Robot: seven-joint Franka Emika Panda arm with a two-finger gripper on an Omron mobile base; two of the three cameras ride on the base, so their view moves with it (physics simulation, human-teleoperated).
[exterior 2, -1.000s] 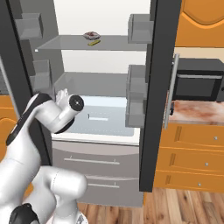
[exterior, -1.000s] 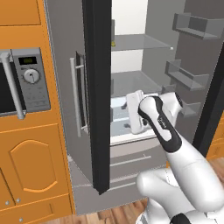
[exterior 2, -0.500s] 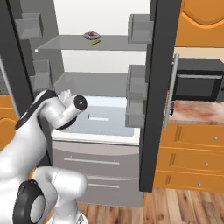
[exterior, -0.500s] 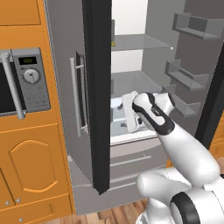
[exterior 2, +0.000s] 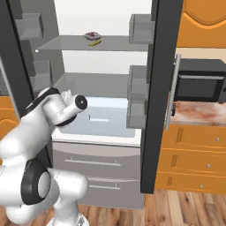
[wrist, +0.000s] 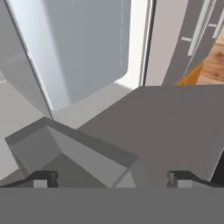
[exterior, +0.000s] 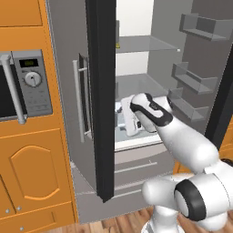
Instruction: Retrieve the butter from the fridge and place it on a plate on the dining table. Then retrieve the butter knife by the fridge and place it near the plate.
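Right base view: we are swinging arm right, deeper into fridge (exterior 2: 152, 88); jaws wide apart, empty. Butter (exterior 2: 94, 43) lying on shelf, upper centre of frame, well above gripper (wrist: 111, 178); reach not yet aligned.

No readable text shows anywhere; the microwave (exterior: 28, 86) has a small green display, its characters too blurred to read.

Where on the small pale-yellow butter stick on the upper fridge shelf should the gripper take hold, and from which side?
Grip the small pale-yellow butter stick across its narrow width at mid-length, probably coming from the open front, just above the clear glass shelf. It lies flat and thin, with a small reddish-brown food item close behind.
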